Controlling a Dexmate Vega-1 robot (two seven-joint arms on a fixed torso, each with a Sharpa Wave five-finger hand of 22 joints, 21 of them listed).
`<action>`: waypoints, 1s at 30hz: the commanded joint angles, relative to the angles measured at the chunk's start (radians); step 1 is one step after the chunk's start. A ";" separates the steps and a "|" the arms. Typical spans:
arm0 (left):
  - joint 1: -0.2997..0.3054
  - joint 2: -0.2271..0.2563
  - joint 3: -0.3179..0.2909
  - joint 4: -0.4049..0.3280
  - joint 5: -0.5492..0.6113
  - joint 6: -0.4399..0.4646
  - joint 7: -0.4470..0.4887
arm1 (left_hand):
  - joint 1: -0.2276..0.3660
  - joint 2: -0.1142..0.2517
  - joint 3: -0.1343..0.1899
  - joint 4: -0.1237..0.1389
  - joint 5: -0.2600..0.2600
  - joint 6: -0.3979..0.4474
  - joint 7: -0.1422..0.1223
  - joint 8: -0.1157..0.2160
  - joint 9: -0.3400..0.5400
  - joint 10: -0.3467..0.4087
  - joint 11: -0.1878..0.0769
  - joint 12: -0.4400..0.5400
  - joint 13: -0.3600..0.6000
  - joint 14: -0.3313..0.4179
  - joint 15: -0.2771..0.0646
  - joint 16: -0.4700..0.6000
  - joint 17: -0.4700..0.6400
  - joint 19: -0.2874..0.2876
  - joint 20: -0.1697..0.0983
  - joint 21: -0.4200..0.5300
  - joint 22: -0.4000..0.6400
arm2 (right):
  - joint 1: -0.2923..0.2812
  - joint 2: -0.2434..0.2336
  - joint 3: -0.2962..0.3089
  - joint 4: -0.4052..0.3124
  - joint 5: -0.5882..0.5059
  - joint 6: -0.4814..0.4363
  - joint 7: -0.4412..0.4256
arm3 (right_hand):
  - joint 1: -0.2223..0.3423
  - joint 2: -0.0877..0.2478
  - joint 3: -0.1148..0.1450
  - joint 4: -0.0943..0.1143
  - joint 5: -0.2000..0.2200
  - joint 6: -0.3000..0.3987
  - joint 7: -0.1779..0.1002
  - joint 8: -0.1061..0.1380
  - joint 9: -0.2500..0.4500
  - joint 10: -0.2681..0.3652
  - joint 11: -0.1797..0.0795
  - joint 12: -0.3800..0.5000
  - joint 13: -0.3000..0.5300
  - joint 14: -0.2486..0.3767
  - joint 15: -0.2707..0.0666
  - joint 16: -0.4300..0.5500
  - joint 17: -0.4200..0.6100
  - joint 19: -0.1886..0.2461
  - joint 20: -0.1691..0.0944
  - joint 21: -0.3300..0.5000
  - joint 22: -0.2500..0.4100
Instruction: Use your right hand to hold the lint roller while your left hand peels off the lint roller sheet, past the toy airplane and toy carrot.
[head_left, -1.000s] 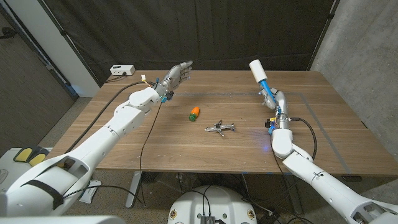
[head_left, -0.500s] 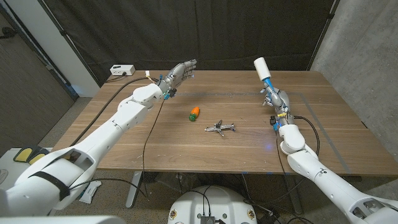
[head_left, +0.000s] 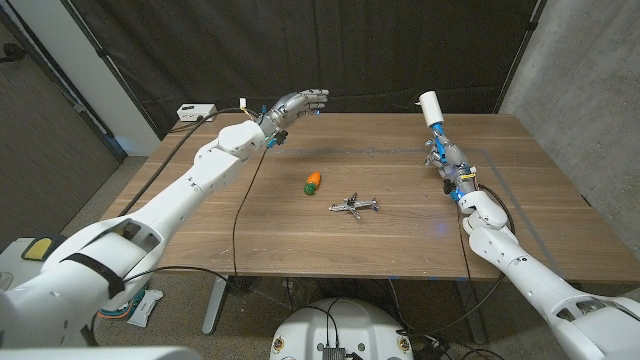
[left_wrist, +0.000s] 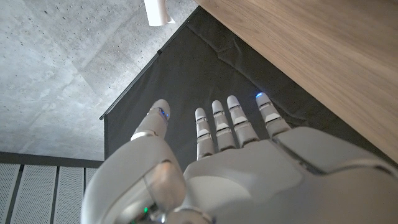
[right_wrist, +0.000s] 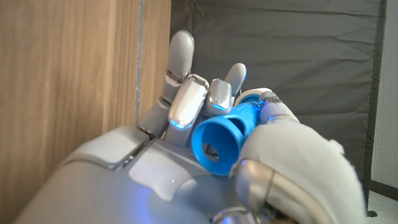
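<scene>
Lint roller (head_left: 432, 108) gripped by right fingers (head_left: 447, 157); left fingers (head_left: 300, 102) spread; carrot (head_left: 313, 181), airplane (head_left: 354, 206) between.

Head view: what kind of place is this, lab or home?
Most likely a lab test cell: a black curtain hangs behind the wooden table, a bare concrete wall stands beside it, and cables run across the tabletop.

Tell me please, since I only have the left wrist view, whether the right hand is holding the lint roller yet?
Observer: Yes, the right hand grips the lint roller by its blue handle, white roll tilted upward.
Operator: Thank you. What lies between the two hands?
Observer: A toy carrot and a toy airplane lie apart on the table.
Operator: Is my left hand touching the roll?
Observer: No, the left hand is open above the table's far edge, well apart from it.
</scene>
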 joint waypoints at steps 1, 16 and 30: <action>-0.125 -0.055 0.042 0.137 0.038 -0.030 -0.088 | 0.035 -0.037 -0.027 0.007 0.003 -0.002 -0.024 -0.007 0.006 -0.027 0.000 0.001 0.018 -0.056 0.016 -0.007 0.015 -0.036 0.010 -0.011 0.007 | 0.041 0.000 0.042 0.017 0.115 -0.090 0.640 | 0.003 0.043 0.204 0.187 -0.007 0.156 0.075 0.008 -0.003 0.045 0.020 0.148 0.003 -0.004 -0.008 0.010 0.001 0.000 -0.012 0.010 -0.002; -0.158 -0.058 0.088 0.080 0.155 -0.083 -0.051 | 0.094 -0.092 -0.069 0.014 0.020 0.001 -0.050 -0.024 0.008 -0.098 0.006 -0.019 0.045 -0.168 0.079 -0.051 0.009 -0.110 0.025 -0.039 0.005 | 0.017 -0.056 0.029 -0.129 0.053 -0.101 0.614 | -0.002 0.042 0.221 0.182 -0.022 0.159 0.076 0.016 -0.018 0.042 0.021 0.168 0.002 0.001 -0.009 0.014 0.001 0.005 -0.014 0.017 -0.021; -0.190 -0.022 0.117 0.038 0.180 -0.145 -0.200 | 0.182 -0.180 -0.114 0.009 0.057 -0.031 -0.035 -0.044 0.012 -0.179 0.023 -0.051 0.055 -0.242 0.107 -0.086 -0.015 -0.126 0.025 -0.054 -0.009 | 0.008 -0.025 0.048 -0.114 0.068 -0.081 0.549 | -0.002 0.042 0.233 0.176 -0.030 0.160 0.075 0.022 -0.028 0.046 0.020 0.176 0.002 0.005 -0.008 0.015 0.001 0.010 -0.015 0.021 -0.033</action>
